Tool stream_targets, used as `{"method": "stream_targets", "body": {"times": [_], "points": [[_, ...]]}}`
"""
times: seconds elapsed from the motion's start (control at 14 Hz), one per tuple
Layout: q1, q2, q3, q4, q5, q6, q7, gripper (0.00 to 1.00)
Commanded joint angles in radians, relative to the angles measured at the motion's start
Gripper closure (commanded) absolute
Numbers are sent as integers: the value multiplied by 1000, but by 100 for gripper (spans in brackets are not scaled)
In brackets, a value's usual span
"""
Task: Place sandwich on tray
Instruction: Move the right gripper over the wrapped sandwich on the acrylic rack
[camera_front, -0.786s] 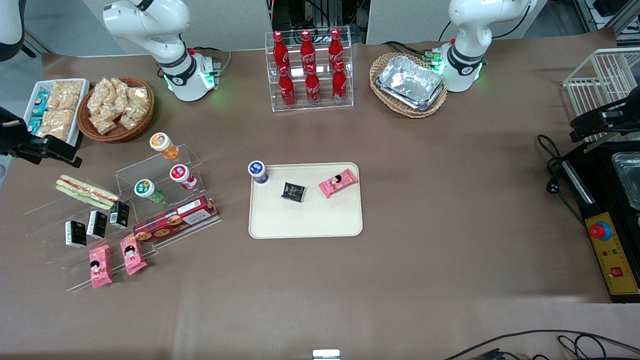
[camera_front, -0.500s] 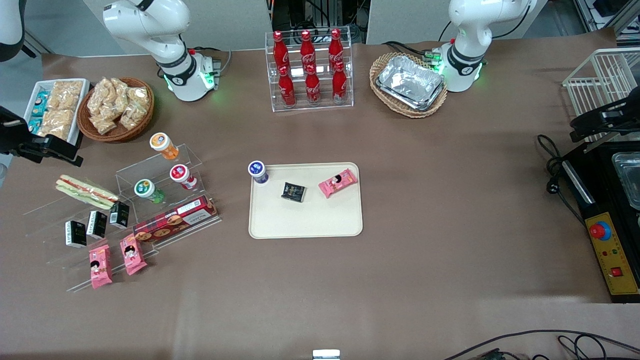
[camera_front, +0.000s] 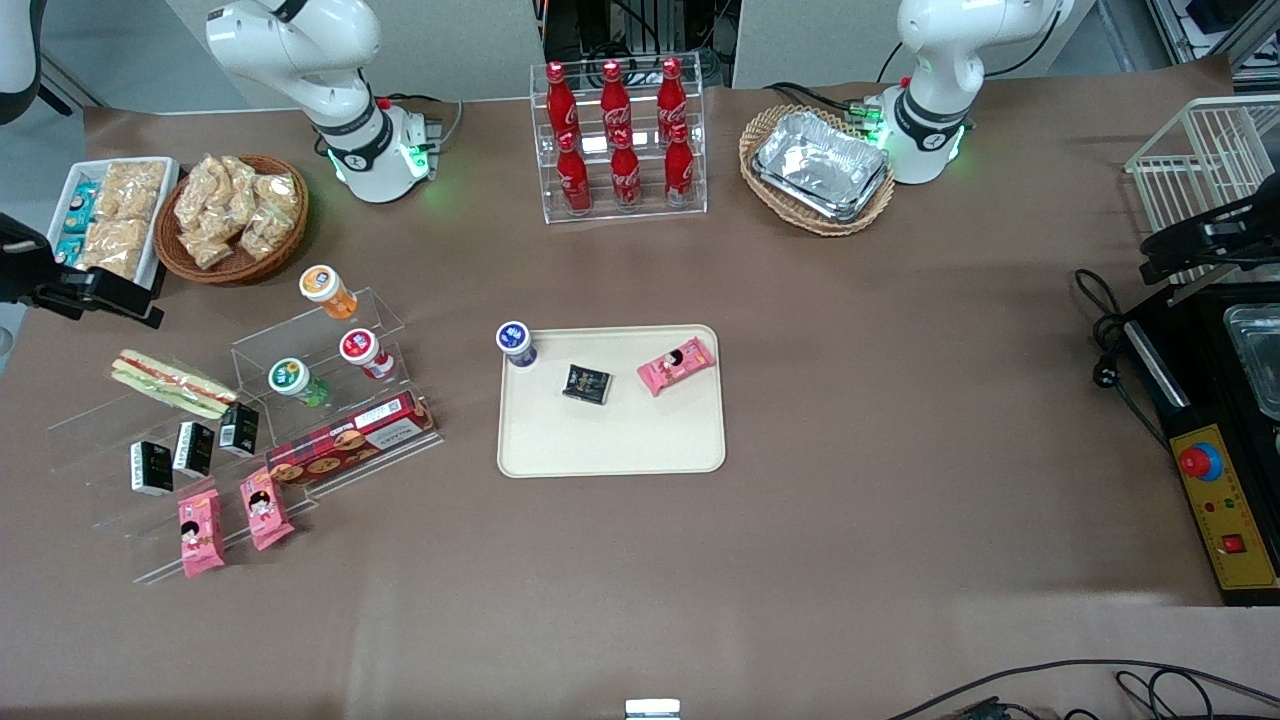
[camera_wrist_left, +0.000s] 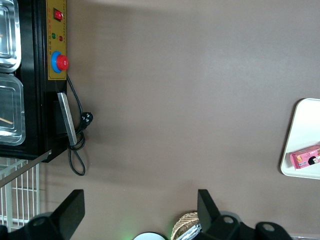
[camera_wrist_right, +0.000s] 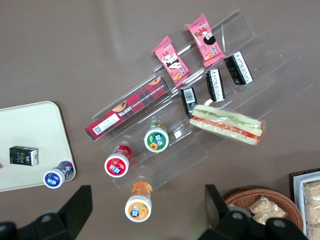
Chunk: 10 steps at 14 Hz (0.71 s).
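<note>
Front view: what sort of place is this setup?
Likely a lab mock-up of a snack counter: red bottles in a clear rack, the sandwich on acrylic steps, a tray at mid-table. The gripper hangs open, farther from the camera than the sandwich.

Even, bright overhead light falls on the brown table (camera_front: 900, 420), with soft pale sheen patches nearer the front camera than the tray (camera_front: 610, 440). Shadows are faint and short. The foil trays (camera_front: 822, 163) glint mildly. All three views are sharp; the gripper (camera_wrist_right: 145, 220) fingers appear dark.
</note>
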Motion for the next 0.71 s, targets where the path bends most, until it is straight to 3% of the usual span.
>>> {"method": "stream_targets", "body": {"times": [0.0, 0.43, 0.64], "points": [[-9, -10, 0, -6, 11, -18, 77, 0], [-31, -10, -15, -38, 5, -3, 85, 0], [-57, -6, -15, -38, 11, -8, 232, 0]]}}
